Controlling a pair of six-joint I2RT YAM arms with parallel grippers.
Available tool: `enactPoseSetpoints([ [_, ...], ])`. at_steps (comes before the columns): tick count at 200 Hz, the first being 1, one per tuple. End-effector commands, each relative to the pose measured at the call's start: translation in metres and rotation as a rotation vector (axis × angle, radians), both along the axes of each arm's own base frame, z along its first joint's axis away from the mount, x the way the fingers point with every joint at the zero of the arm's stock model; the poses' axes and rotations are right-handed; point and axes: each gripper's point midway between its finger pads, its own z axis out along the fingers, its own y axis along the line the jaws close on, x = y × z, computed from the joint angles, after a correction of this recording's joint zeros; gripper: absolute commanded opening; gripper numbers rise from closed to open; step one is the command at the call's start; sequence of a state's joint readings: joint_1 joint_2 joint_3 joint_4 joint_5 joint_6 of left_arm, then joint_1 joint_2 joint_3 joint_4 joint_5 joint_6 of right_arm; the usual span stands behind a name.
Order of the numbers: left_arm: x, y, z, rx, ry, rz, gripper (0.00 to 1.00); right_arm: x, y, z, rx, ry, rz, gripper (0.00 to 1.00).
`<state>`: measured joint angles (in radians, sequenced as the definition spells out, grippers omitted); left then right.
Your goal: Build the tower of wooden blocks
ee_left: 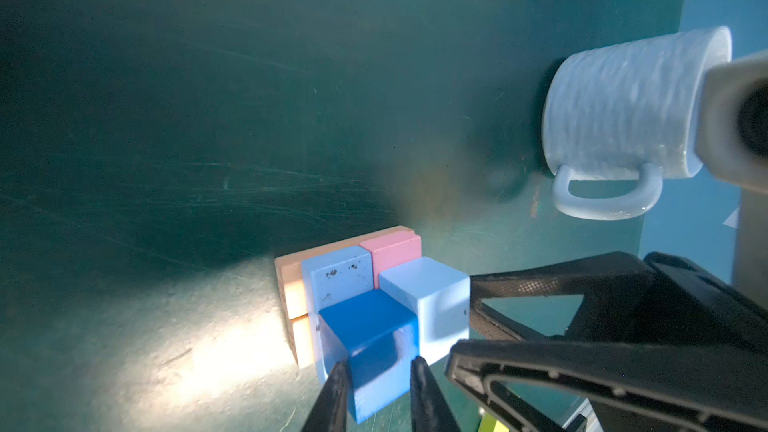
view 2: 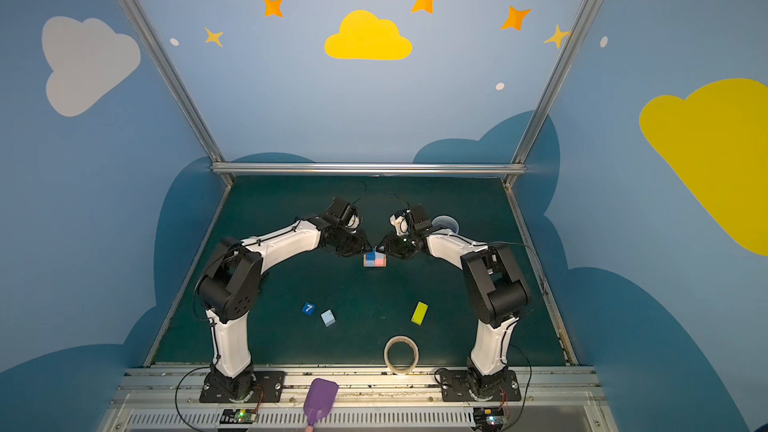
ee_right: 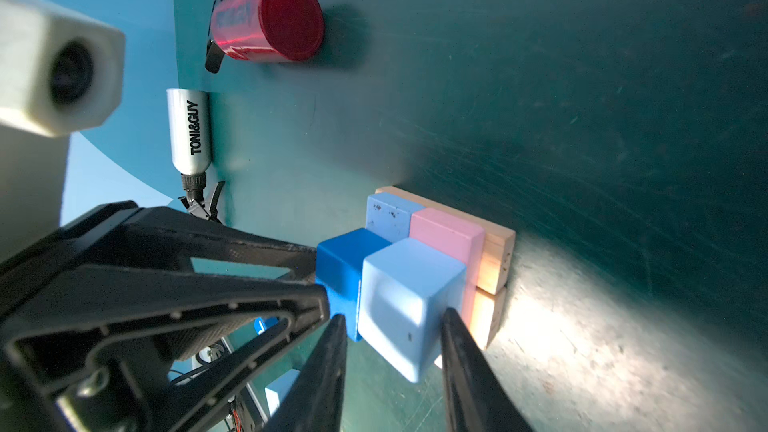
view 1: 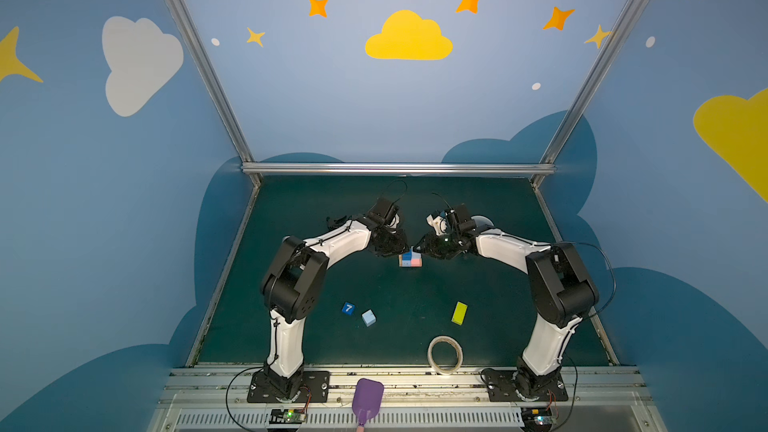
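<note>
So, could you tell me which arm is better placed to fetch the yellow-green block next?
Probably right: the yellow-green block lies on that arm's side, near its base; the left arm would reach across. The right end effector must first release its light blue cube.

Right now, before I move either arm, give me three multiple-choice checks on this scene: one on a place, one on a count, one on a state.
1. The yellow-green block is: A held in a gripper; B loose on the table near the tape roll; C stacked under a cube.
2. Cubes lying loose, away from the tower: A one; B four; C two.
3. The left gripper is: A shut on the dark blue cube; B wide open, empty; C out of view.
Key: B, it lies flat near the roll; C, the "7" cube and a pale blue cube; A, its fingers press that cube's sides.
</note>
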<state>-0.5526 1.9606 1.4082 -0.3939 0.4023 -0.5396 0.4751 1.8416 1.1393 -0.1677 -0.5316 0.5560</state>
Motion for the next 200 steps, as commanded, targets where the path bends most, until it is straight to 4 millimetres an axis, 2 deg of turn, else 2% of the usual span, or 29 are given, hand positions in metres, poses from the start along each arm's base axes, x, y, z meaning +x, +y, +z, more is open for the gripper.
enactPoseSetpoints([
  [1, 0.003, 0.002, -0.002, 0.017, 0.008, 0.009, 0.28, -0.002, -0.001, 0.003, -0.006, -0.014, -0.004, 0.4],
  [56, 0.009, 0.008, 0.012, 0.031, -0.027, 0.021, 0.36, -0.001, -0.009, 0.014, -0.034, -0.045, -0.015, 0.5],
  [75, 0.011, 0.01, 0.025, 0.026, -0.054, 0.023, 0.38, 0.001, -0.013, 0.023, -0.037, -0.062, -0.025, 0.54],
  [108, 0.013, 0.016, 0.048, 0.017, -0.105, 0.036, 0.39, 0.01, -0.015, 0.04, -0.041, -0.101, -0.025, 0.54],
  [126, 0.01, 0.02, 0.056, 0.014, -0.123, 0.042, 0.39, 0.018, -0.011, 0.045, -0.046, -0.109, -0.011, 0.47],
  [144, 0.006, 0.025, 0.062, 0.017, -0.137, 0.053, 0.39, 0.027, -0.005, 0.047, -0.051, -0.108, 0.009, 0.29],
  [161, 0.002, 0.029, 0.067, 0.017, -0.147, 0.064, 0.39, 0.035, -0.001, 0.044, -0.068, -0.094, 0.022, 0.08],
  [170, -0.001, 0.031, 0.068, 0.014, -0.148, 0.068, 0.39, 0.038, 0.0, 0.041, -0.082, -0.086, 0.03, 0.0],
  [200, -0.005, 0.035, 0.068, 0.016, -0.146, 0.083, 0.4, 0.044, 0.003, 0.03, -0.123, -0.042, 0.061, 0.0],
])
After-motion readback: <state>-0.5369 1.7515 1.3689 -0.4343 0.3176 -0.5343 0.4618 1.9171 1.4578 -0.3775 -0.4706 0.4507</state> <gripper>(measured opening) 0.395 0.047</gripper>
